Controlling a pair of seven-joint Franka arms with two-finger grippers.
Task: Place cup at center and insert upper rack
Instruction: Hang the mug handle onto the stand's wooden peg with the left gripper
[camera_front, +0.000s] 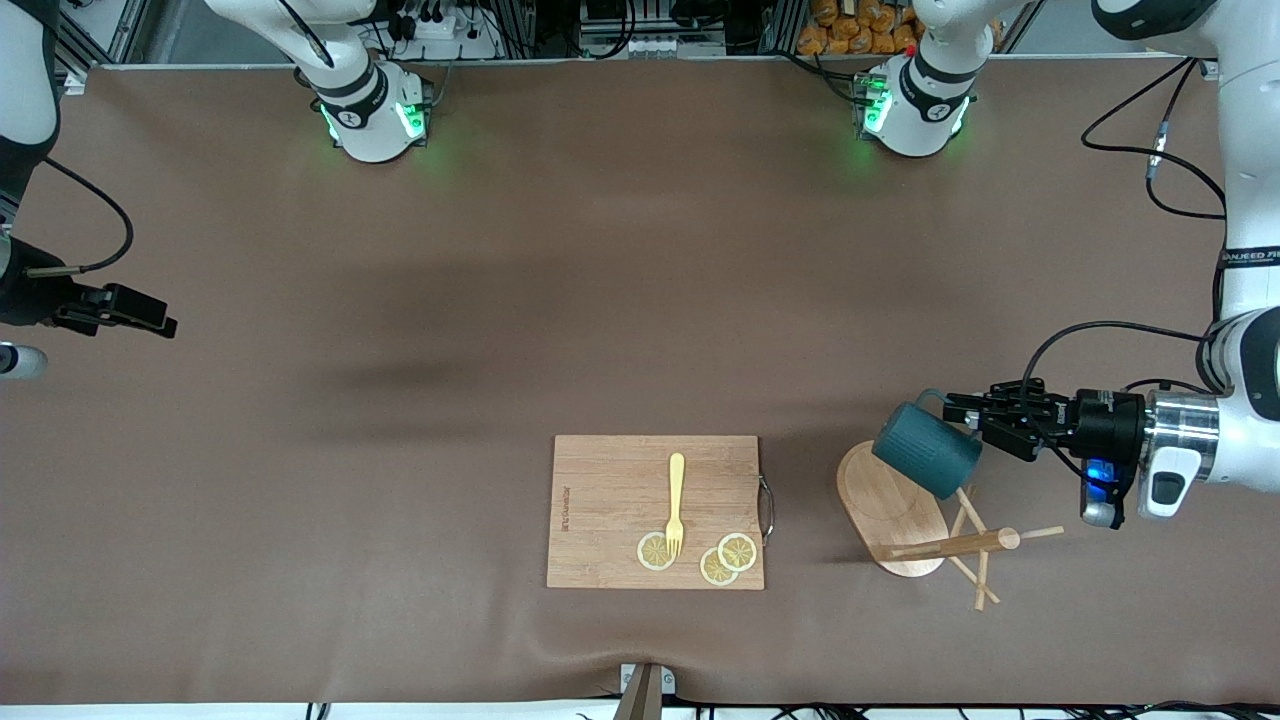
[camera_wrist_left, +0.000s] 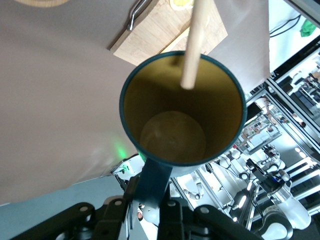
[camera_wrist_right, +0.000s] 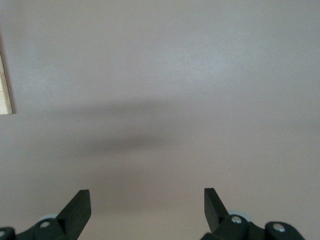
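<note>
Surface (camera_front: 400, 350) open toward right arm's end; board (camera_front: 610, 510) and rack (camera_front: 900, 510) crowd the front edge.

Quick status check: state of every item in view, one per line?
Cup: lifted, tilted, held by its handle over the mug stand.
Mug stand: upright on the table, peg inside the cup's mouth.
Left pincer: shut on cup.
Right pincer: open, empty, waiting.
Fork: lying on the cutting board.

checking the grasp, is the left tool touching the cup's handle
Touching. In the left wrist view the left tool is shut on the handle of the cup; the front view shows the cup held tilted above the upper rack.
</note>
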